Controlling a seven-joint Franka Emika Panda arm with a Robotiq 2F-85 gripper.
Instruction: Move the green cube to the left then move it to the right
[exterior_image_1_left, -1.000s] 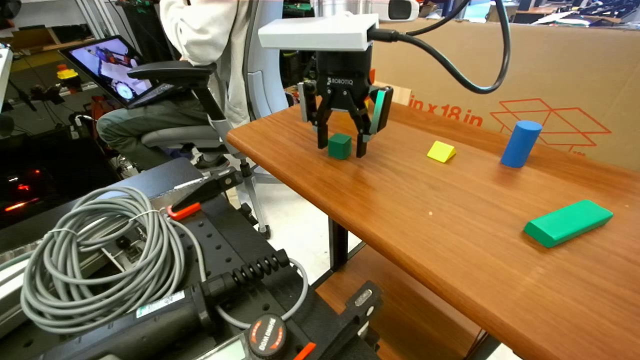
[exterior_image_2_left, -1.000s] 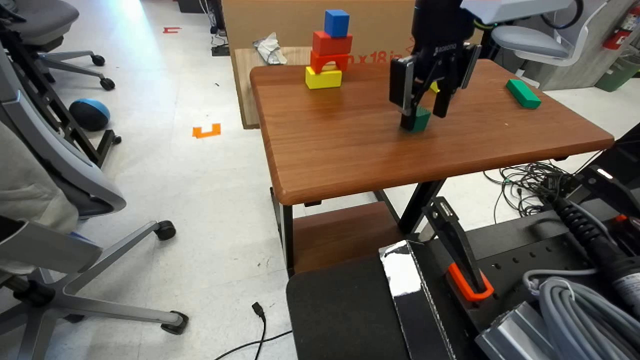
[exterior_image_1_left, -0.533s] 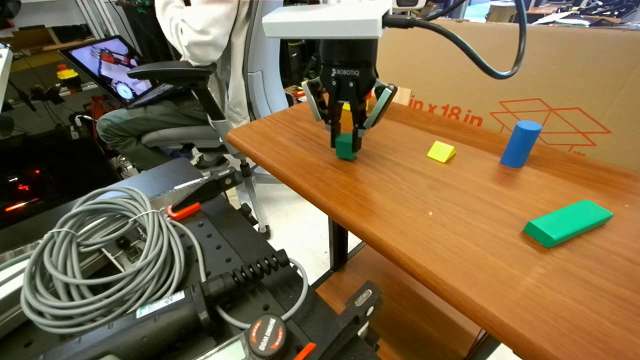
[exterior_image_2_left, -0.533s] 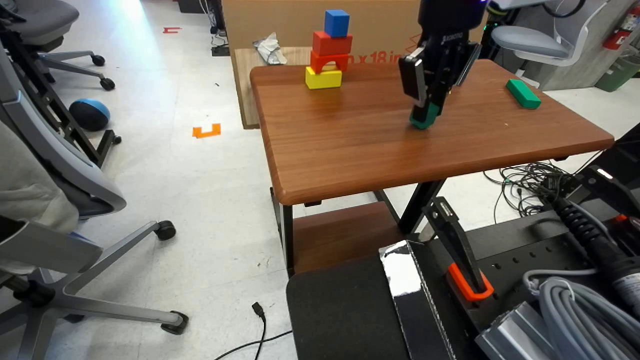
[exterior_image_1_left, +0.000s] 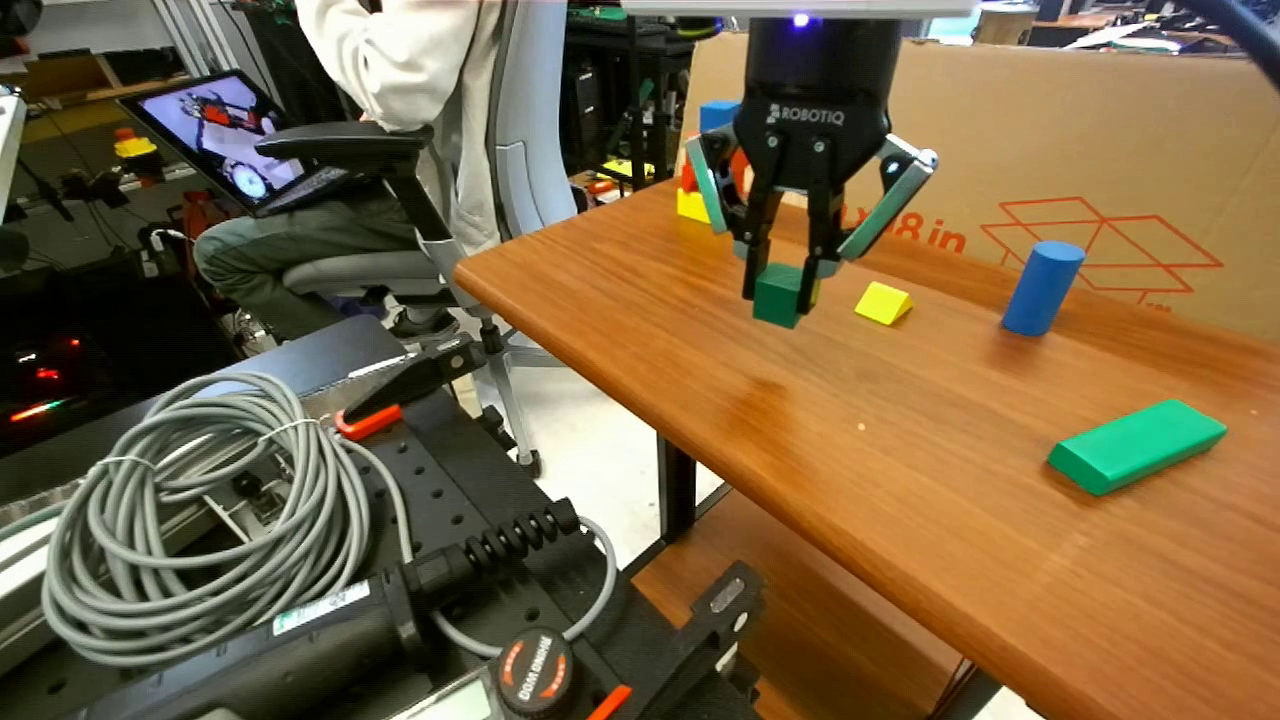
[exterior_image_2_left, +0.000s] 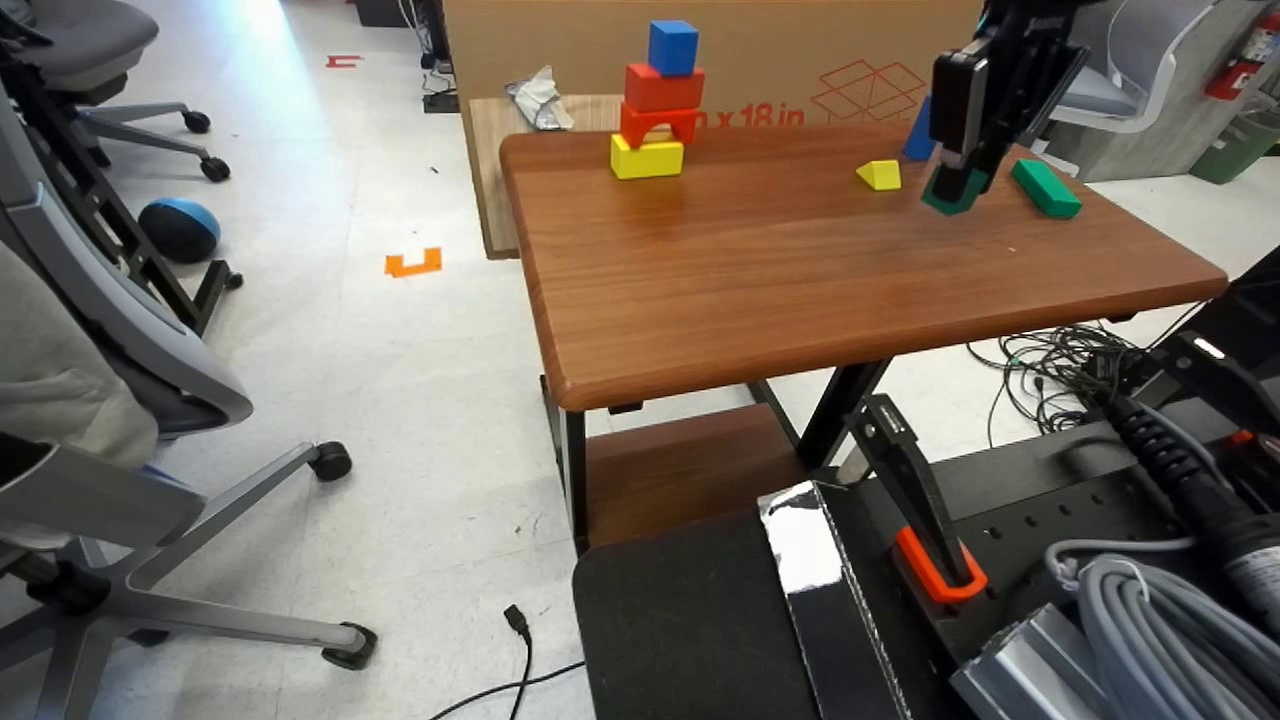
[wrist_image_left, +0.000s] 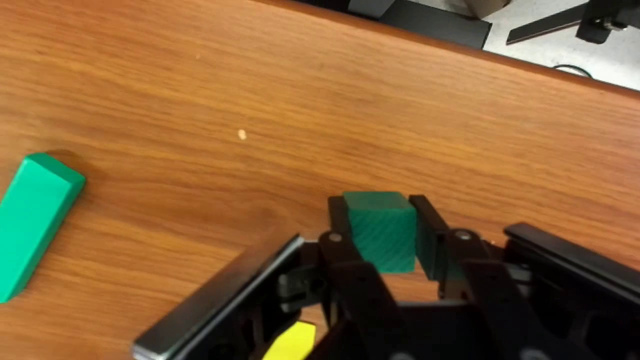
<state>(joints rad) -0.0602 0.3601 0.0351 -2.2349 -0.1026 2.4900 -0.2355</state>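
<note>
The green cube (wrist_image_left: 382, 240) could slip or twist in transit, since only the fingertips (exterior_image_1_left: 807, 294) hold it; swept lower, it might clip the yellow block (exterior_image_1_left: 883, 303) nearby; let go at this height, it would likely tumble. The gripper (exterior_image_1_left: 777, 292) points down, pinching the cube from both sides, clear above the table (exterior_image_1_left: 930, 470), with a soft shadow (exterior_image_1_left: 758, 403) falling beneath
</note>
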